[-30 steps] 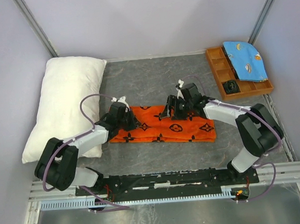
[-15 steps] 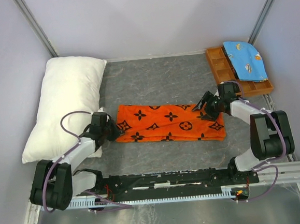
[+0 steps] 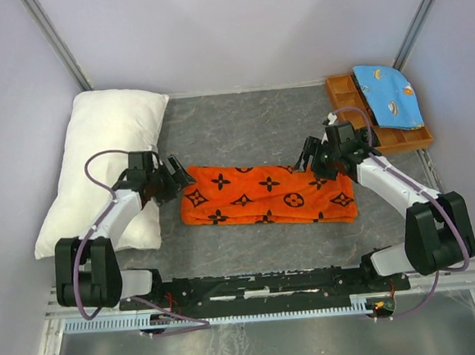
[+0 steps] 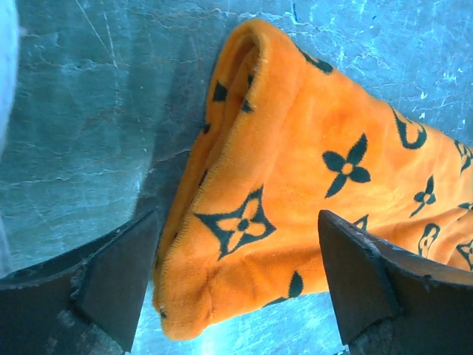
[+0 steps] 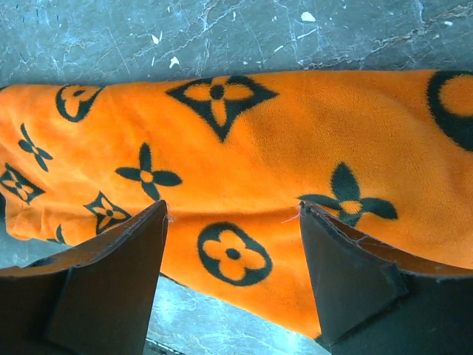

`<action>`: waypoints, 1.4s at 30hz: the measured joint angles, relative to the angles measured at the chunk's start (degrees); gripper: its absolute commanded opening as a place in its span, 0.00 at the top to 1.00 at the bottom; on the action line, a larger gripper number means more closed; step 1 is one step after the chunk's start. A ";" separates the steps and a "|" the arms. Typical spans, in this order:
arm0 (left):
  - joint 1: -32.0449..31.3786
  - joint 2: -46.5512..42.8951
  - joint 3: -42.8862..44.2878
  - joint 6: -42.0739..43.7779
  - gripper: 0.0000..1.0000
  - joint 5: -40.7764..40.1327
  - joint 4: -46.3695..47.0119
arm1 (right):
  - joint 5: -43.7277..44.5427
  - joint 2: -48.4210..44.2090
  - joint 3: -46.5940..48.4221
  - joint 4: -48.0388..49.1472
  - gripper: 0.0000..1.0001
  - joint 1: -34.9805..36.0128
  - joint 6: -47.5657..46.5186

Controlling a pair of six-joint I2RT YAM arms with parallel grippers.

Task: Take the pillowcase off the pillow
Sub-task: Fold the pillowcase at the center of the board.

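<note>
The orange pillowcase [image 3: 268,196] with black flower motifs lies flat and folded on the grey table, apart from the pillow. The white pillow [image 3: 104,159] rests bare at the far left, against the wall. My left gripper [image 3: 174,179] hovers open at the pillowcase's left end; its fingers [image 4: 111,285] straddle the open hem of the pillowcase [image 4: 295,192] without holding it. My right gripper [image 3: 310,160] is open over the right end, the pillowcase [image 5: 244,155] showing between its fingertips [image 5: 347,274] with nothing clamped.
A wooden compartment tray [image 3: 349,111] stands at the back right with a light-blue patterned cloth [image 3: 389,96] on it and a small black object [image 3: 367,137] in one cell. Walls close in on three sides. The arms' base rail [image 3: 262,286] runs along the near edge.
The arms drew apart. The left gripper then opened, let go of the left end and moved back. The right gripper shifted right and away.
</note>
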 measured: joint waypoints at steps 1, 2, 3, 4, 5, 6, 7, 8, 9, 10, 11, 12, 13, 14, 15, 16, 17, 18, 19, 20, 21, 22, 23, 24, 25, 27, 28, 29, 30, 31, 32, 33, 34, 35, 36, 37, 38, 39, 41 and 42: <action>0.98 1.09 1.38 1.29 0.04 0.66 -1.55 | -0.02 0.02 0.00 -0.33 0.20 -0.04 -0.22; 1.68 2.03 2.54 2.49 0.04 1.11 -2.95 | -0.33 0.04 0.00 -0.48 0.20 -0.07 -0.61; 2.34 3.17 3.78 3.82 0.04 1.31 -4.52 | -0.42 0.04 0.00 -0.48 0.20 -0.20 -0.68; 2.97 4.50 4.96 5.33 0.04 1.46 -6.05 | -0.98 0.15 0.00 -0.44 0.20 -0.31 -0.94; 3.32 5.84 5.75 6.58 0.00 1.68 -7.17 | -1.40 0.28 0.00 -0.42 0.20 -0.33 -1.09; 3.61 7.32 6.19 7.67 0.01 2.32 -7.91 | -1.86 0.46 0.00 -0.31 0.20 -0.35 -1.20; 3.78 8.87 6.29 8.55 0.01 3.02 -8.50 | -2.51 0.68 0.00 -0.20 0.20 -0.35 -1.27; 3.80 10.12 6.29 9.14 0.01 4.00 -8.87 | -3.02 0.87 0.00 -0.15 0.20 -0.35 -1.31; 3.78 11.54 6.21 9.66 0.01 5.20 -9.11 | -3.52 0.96 0.00 -0.07 0.20 -0.35 -1.36; 3.72 12.68 6.03 9.92 0.01 6.25 -9.14 | -4.09 1.05 0.00 0.17 0.20 -0.35 -1.46; 3.72 13.29 5.86 10.14 0.01 6.99 -9.18 | -4.50 1.05 0.00 0.33 0.20 -0.35 -1.49; 3.65 13.94 5.77 10.38 0.01 7.48 -9.51 | -4.94 1.05 0.00 0.61 0.20 -0.35 -1.55; 3.67 13.99 5.77 10.38 0.01 7.72 -9.51 | -5.35 1.05 0.00 0.94 0.20 -0.35 -1.66; 3.67 13.92 5.77 10.38 0.01 7.67 -9.53 | -5.68 1.07 0.00 1.16 0.20 -0.35 -1.70; 3.61 13.92 5.73 10.36 0.01 7.67 -9.44 | -6.14 1.05 -0.02 1.46 0.20 -0.35 -1.79; 3.32 13.86 5.53 10.23 0.01 7.67 -9.14 | -6.51 1.11 -0.04 1.86 0.20 -0.35 -1.90; 2.78 13.55 5.05 9.68 0.01 7.56 -8.39 | -6.88 1.22 -0.04 2.23 0.20 -0.35 -1.95; 2.29 13.27 4.61 9.20 0.01 7.41 -7.72 | -7.26 1.42 -0.04 2.54 0.20 -0.35 -1.97; 1.70 12.96 4.11 8.55 0.01 7.26 -6.93 | -7.65 1.70 -0.04 2.91 0.20 -0.35 -1.95; 0.52 12.68 3.37 7.02 0.01 6.99 -5.49 | -8.20 2.12 -0.11 3.41 0.20 -0.35 -1.88; -0.81 12.59 2.86 5.84 0.01 6.86 -4.24 | -8.74 2.45 -0.22 3.76 0.20 -0.35 -1.84; -2.14 12.63 2.45 4.66 0.01 6.84 -2.95 | -9.27 2.71 -0.48 4.26 0.21 -0.35 -1.64; -3.19 12.79 2.19 3.82 0.00 6.82 -1.79 | -9.73 2.86 -0.70 4.50 0.21 -0.35 -1.60; -4.46 13.07 1.84 2.80 0.00 6.78 -0.04 | -10.21 2.95 -0.94 4.63 0.21 -0.35 -1.46; -5.46 13.66 1.51 1.64 0.01 6.88 1.92 | -10.49 2.95 -1.11 4.79 0.21 -0.35 -1.44; -6.51 14.56 0.83 -0.24 0.06 7.26 5.49 | -10.95 2.95 -1.20 4.92 0.21 -0.35 -1.44; -6.80 14.82 0.28 -1.09 0.13 7.37 7.37 | -11.19 2.95 -1.20 4.96 0.21 -0.35 -1.46; -6.91 14.95 -0.17 -1.68 0.19 7.43 8.98 | -11.45 2.93 -1.20 4.98 0.21 -0.35 -1.46; -6.88 14.97 -0.48 -2.19 0.26 7.34 10.27 | -11.58 2.93 -1.20 5.05 0.21 -0.35 -1.49; -6.86 14.86 -0.90 -2.49 0.39 7.10 11.10 | -11.65 2.93 -1.20 5.07 0.21 -0.35 -1.51; -6.84 14.51 -0.98 -2.82 0.54 6.51 11.30 | -11.76 2.93 -1.20 5.11 0.21 -0.35 -1.51; -6.86 14.45 -0.96 -2.93 0.70 5.27 10.91 | -11.80 2.93 -1.20 5.18 0.21 -0.35 -1.51; -6.88 14.43 -0.98 -2.84 0.88 3.61 10.08 | -11.82 2.93 -1.20 5.25 0.21 -0.35 -1.51; -6.86 14.38 -0.98 -3.21 0.96 2.43 9.22 | -11.93 2.93 -1.20 5.31 0.21 -0.35 -1.53; -6.88 14.16 -0.87 -2.82 0.97 0.52 7.48 | -12.02 2.93 -1.20 5.33 0.21 -0.35 -1.53; -6.88 13.62 -0.66 -2.56 0.97 -1.05 5.70 | -12.15 2.93 -1.20 5.33 0.21 -0.35 -1.53; -6.93 12.83 -0.26 -2.36 0.97 -2.84 3.82 | -12.24 2.93 -1.20 5.33 0.21 -0.35 -1.53; -6.93 12.24 0.22 -1.95 0.97 -4.26 1.92 | -12.31 2.93 -1.20 5.35 0.21 -0.35 -1.53; -6.21 11.52 2.16 -0.46 0.97 -7.48 -3.45 | -12.52 2.93 -1.20 5.33 0.22 -0.35 -1.55; -5.51 11.41 3.67 0.37 0.97 -9.33 -6.40 | -12.55 2.93 -1.20 5.31 0.22 -0.35 -1.55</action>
